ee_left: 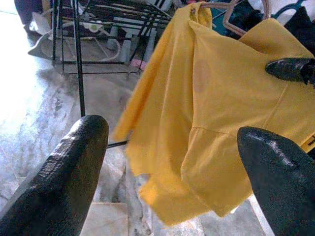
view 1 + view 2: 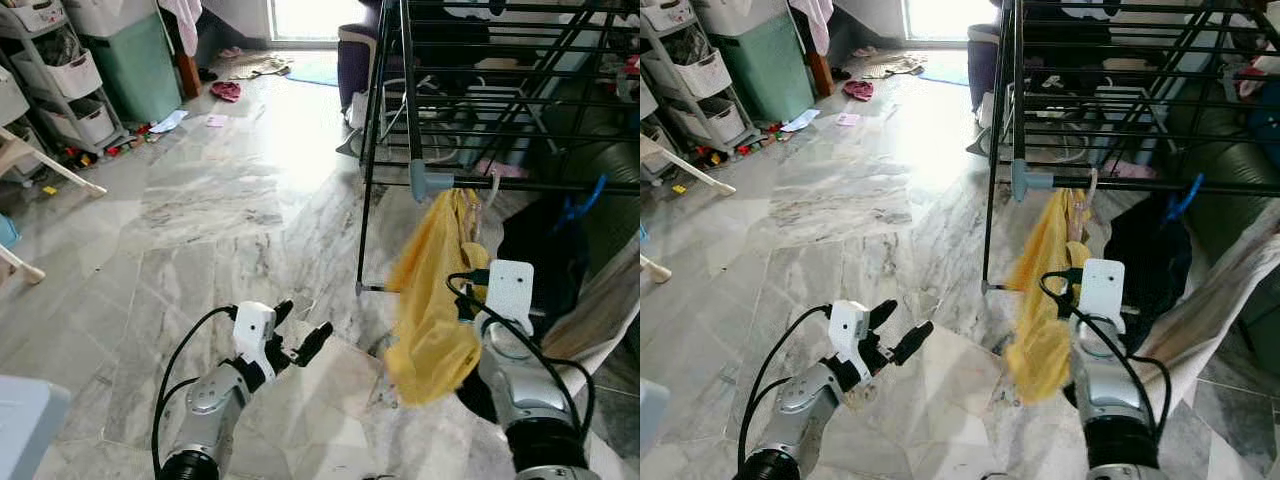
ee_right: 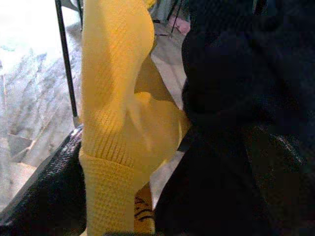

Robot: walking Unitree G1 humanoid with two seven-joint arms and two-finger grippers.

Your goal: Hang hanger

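Note:
A yellow garment (image 2: 432, 300) hangs on a pale hanger (image 1: 230, 22) whose hook sits at the lower rail of the black drying rack (image 2: 520, 182). My right gripper (image 3: 162, 162) is raised against the garment, open, with one finger on each side of the yellow cloth; one fingertip (image 1: 290, 69) rests on the cloth's front. My left gripper (image 2: 300, 335) is raised high over the marble floor, left of the garment and apart from it, open and empty, pointing at the cloth.
Dark clothes (image 2: 545, 250) and a blue hanger (image 2: 585, 200) hang on the rack to the right. Storage shelves (image 2: 60, 90) and a green bin (image 2: 135, 65) stand at the far left. Small items litter the floor (image 2: 225, 92) near the bright doorway.

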